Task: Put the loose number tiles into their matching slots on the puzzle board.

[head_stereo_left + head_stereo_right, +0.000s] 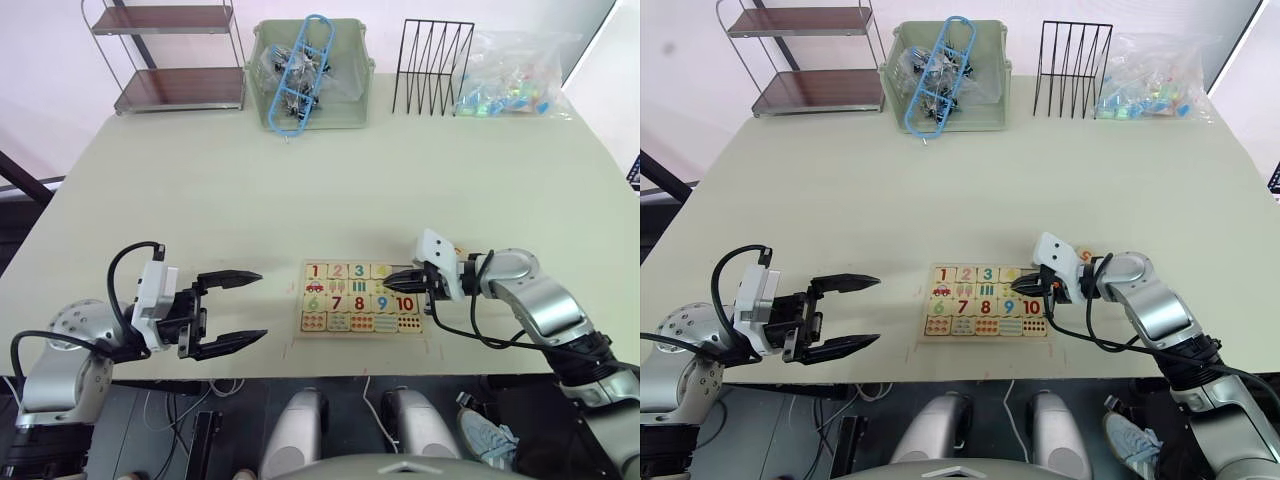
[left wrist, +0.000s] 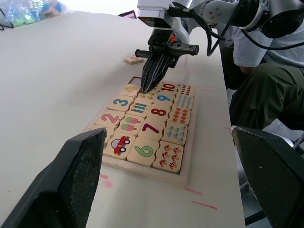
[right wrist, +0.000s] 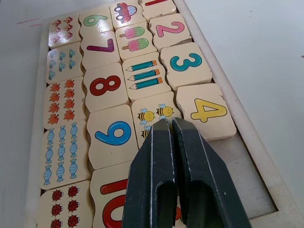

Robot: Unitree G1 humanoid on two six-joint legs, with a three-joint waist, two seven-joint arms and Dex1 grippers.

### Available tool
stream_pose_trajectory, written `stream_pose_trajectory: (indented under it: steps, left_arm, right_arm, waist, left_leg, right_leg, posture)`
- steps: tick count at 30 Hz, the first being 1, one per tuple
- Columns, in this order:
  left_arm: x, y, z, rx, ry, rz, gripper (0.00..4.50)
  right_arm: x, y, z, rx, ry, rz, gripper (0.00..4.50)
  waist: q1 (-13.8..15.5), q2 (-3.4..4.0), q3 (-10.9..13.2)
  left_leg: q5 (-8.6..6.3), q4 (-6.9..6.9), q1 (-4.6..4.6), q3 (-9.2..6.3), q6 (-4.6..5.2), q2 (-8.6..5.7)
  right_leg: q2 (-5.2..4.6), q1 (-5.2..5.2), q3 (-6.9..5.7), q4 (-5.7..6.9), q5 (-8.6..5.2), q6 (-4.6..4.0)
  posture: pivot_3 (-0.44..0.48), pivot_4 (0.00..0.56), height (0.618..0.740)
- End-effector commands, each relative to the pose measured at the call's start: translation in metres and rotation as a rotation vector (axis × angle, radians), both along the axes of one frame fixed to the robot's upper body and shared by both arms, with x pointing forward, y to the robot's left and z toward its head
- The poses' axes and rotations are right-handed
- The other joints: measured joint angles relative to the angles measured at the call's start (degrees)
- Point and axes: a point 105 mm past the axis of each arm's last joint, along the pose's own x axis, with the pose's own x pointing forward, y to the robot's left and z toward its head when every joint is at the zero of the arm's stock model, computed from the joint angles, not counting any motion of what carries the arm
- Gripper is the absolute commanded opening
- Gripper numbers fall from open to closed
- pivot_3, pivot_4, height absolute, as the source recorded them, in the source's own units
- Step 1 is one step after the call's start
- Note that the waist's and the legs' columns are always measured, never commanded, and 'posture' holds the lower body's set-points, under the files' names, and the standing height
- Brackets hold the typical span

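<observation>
Pressing closed black tapered fingers, the right claw (image 3: 172,124) is touching the pale wooden board (image 1: 362,297) beside rounded-square tile 4 (image 3: 205,110); left claw (image 1: 244,308) gaping open over the matte table (image 1: 300,190).

Puzzle board (image 1: 362,326): one.
Number tiles 1 to 4 seated in the board's far row: four, namely 1 (image 1: 315,271), 2 (image 1: 338,271), 3 (image 1: 359,271) and 4 (image 3: 206,112).
Empty slot (image 3: 247,180) in that row: one.
Loose tile (image 2: 134,60) on the counter: one, digit unreadable.
Number tiles 6 to 10: five.
Picture tiles in the middle row: four visible.
Tools: two, left tool (image 1: 229,311) and right tool (image 1: 394,279).
</observation>
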Motion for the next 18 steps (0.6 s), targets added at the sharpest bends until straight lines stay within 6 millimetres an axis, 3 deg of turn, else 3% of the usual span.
stream_pose_trajectory:
  steps: [1,18]
  left_arm:
    - [-0.0015,-0.0025,0.0021,0.002,-0.019,-0.019,4.50]
    - [-0.0038,-0.0030,-0.0027,0.021,-0.015,-0.029,4.50]
  right_arm:
    - [0.0031,-0.0045,0.0012,-0.012,-0.004,-0.019,0.11]
    - [-0.0001,-0.0044,0.0022,-0.010,-0.006,0.011,0.11]
  waist:
    - [0.00,0.00,0.00]
    - [0.00,-0.01,0.00]
  left_leg:
    - [0.00,0.00,0.00,0.00,0.00,0.00]
    - [0.00,0.00,0.01,0.00,0.00,0.00]
  right_leg:
    - [0.00,0.00,0.00,0.00,0.00,0.00]
    - [0.00,0.01,0.00,0.00,0.00,0.00]
  posture:
    - [0.000,0.150,0.739]
    - [0.000,0.150,0.739]
